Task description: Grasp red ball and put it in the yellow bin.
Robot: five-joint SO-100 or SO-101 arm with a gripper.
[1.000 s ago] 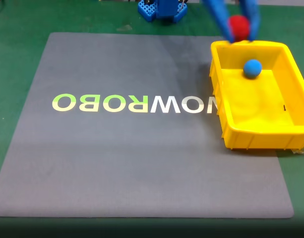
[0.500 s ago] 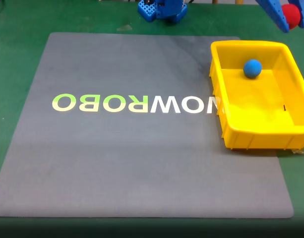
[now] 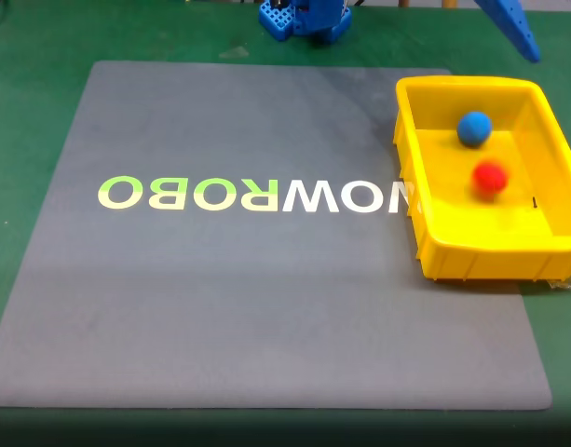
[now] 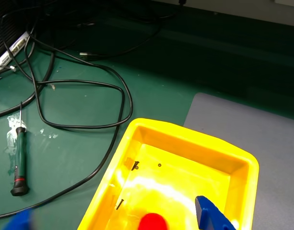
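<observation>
In the fixed view the hand (image 3: 511, 26) is cut off by the top edge, leaving one blue finger, so its spread cannot be told. The red ball (image 3: 490, 176) is smeared by blur. The yellow bin (image 3: 411, 168) runs past the right edge. In the wrist view the red ball (image 4: 152, 223) and bin (image 4: 185, 136) are cut by the bottom edge, and a blue finger (image 4: 211, 215) shows partly. The cables (image 4: 79, 84) leave the picture at left.
</observation>
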